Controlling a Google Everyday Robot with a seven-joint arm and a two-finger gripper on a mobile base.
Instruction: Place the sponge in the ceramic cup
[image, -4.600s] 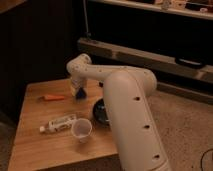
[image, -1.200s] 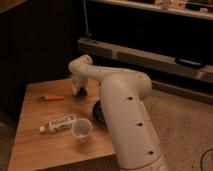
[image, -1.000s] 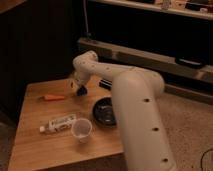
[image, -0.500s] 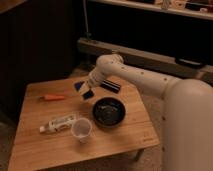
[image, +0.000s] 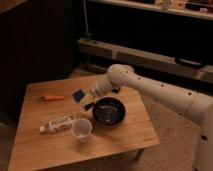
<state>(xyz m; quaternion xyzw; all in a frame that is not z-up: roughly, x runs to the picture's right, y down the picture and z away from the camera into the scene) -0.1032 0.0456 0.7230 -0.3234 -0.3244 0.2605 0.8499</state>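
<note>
The low wooden table (image: 135, 137) carries an orange carrot-like stick (image: 52, 97), a white bottle (image: 59, 123) on its side, the ceramic cup (image: 81, 129) and a black bowl (image: 109, 111). The gripper (image: 86, 101) hangs over the middle by the sponge (image: 78, 95), which is possibly lifted.

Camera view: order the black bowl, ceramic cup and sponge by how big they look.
1. black bowl, clearly largest.
2. ceramic cup.
3. sponge, held in the gripper above the table, left of the bowl.
Cup and sponge look close, and the cup is nearer the camera, so their order is unsure.
</note>
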